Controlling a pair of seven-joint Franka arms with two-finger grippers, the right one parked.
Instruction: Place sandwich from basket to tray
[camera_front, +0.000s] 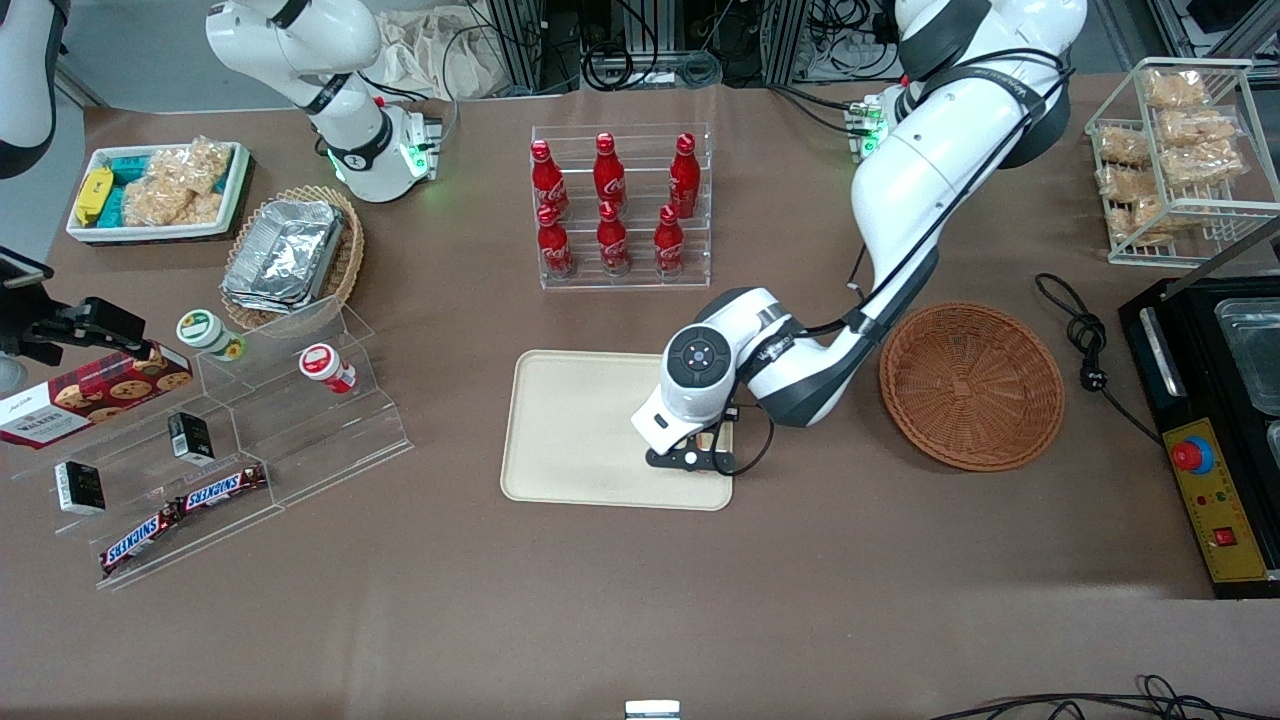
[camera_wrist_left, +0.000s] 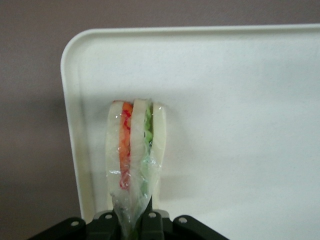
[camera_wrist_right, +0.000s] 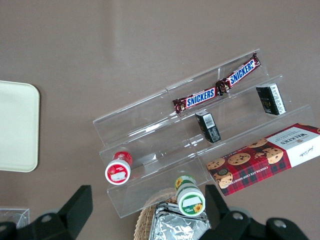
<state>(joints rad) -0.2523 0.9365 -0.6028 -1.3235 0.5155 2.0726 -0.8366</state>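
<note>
Pale-bread sandwich (camera_wrist_left: 134, 150) hanging pinched at wrapped tip between gripper (camera_wrist_left: 132, 220) fingers, long axis pointing straight out from them, over cream tray (camera_wrist_left: 240, 100) near its corner; wicker basket (camera_front: 971, 385) sitting empty beside tray.

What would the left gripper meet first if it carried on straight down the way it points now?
Most likely the tray. The left gripper, shut on the sandwich, points down over the tray's corner area; the sandwich would probably touch first. The remaining gap is unclear.
</note>
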